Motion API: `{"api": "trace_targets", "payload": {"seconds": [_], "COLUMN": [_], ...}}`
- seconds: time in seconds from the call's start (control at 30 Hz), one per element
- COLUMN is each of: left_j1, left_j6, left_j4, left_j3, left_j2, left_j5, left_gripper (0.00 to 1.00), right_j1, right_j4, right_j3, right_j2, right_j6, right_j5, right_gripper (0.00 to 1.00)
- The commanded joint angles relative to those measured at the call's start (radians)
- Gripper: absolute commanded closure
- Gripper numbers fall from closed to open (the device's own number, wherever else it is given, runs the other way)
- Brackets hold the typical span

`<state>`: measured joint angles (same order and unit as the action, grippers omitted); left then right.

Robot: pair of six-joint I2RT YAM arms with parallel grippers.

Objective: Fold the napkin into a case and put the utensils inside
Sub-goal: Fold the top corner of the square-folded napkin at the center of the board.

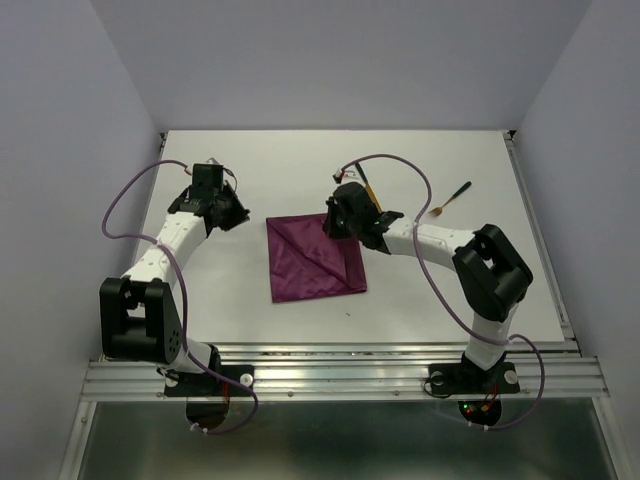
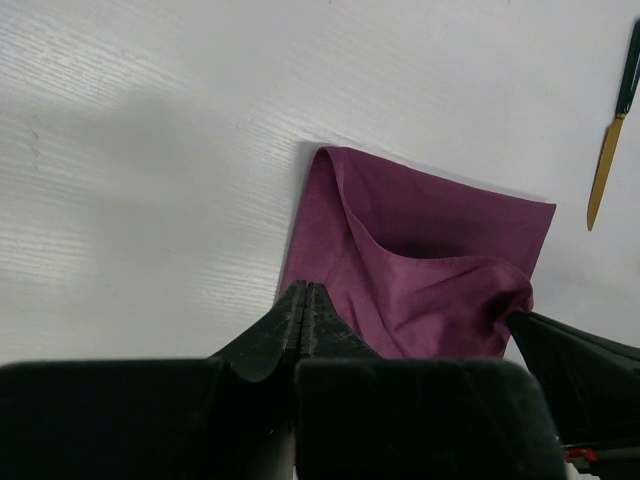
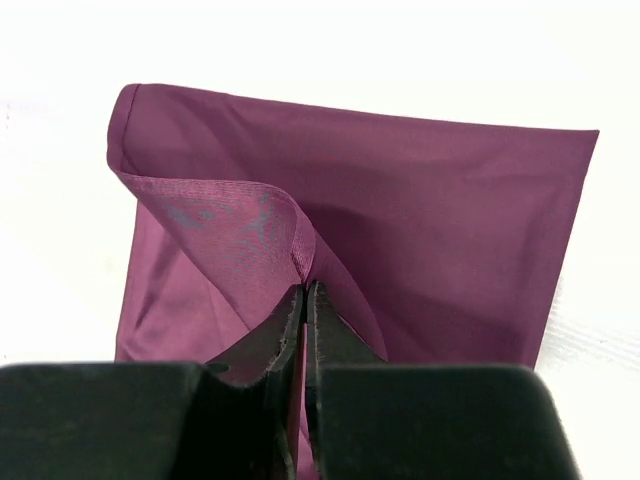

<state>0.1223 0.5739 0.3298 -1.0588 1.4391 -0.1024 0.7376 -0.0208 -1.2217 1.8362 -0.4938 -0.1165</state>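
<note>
The magenta-purple napkin (image 1: pixel 315 260) lies mostly flat on the white table, and no case shape shows. My right gripper (image 1: pixel 337 228) sits at its far right corner. In the right wrist view the gripper (image 3: pixel 305 290) is shut on a raised fold of the napkin (image 3: pixel 440 230), with cloth between the fingers. My left gripper (image 1: pixel 242 216) hovers left of the napkin, apart from it. Its fingers (image 2: pixel 290 315) are pressed together with nothing between them, near the napkin's (image 2: pixel 430 260) edge. One utensil (image 1: pixel 366 186) lies just behind the right gripper, another (image 1: pixel 453 197) further right. A gold knife blade (image 2: pixel 606 165) shows at the right.
The white table (image 1: pixel 250 160) is boxed in by pale walls on the left, back and right. An aluminium rail (image 1: pixel 340 372) carrying both arm bases runs along the near edge. The right arm's elbow (image 1: pixel 490 265) rises over the table's right side.
</note>
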Motion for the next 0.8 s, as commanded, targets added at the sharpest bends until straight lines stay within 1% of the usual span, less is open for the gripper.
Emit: {"api": "trace_targets", "payload": {"seconds": [0.0,0.2,0.23,0.4,0.57,0.77], "left_j1": [-0.006,-0.006,-0.006,-0.006,-0.006,-0.006], "left_j6": [-0.023,-0.020,-0.020,-0.022,-0.025,-0.026], "left_j4": [0.006,-0.008,-0.011,-0.012,-0.020,-0.026], "left_j3": [-0.009,-0.001,0.000,0.008,0.011,0.005], "left_j2": [-0.028,-0.013,-0.013,-0.016,-0.005,0.021], "left_j5": [-0.017,-0.043,-0.048,-0.048,-0.054,-0.063], "left_gripper": [0.95,0.95,0.95,0.98,0.98,0.98], "right_j1": [0.002,-0.007,-0.007,-0.017,-0.038,-0.056], "right_j4": [0.093,0.110,0.110,0.110,0.108,0.096], "right_j3": [-0.007,-0.031,-0.044,-0.044,-0.019,-0.044], "right_j2": [0.009,0.050,0.058,0.072,0.069,0.090], "right_j6": [-0.029,-0.016,-0.009,-0.003,-0.023,-0.028], "right_j5": [-0.064,-0.103,-0.109,-0.140,-0.141,-0.144], "right_gripper": [0.96,0.98,0.99,0.99,0.99,0.99]}}
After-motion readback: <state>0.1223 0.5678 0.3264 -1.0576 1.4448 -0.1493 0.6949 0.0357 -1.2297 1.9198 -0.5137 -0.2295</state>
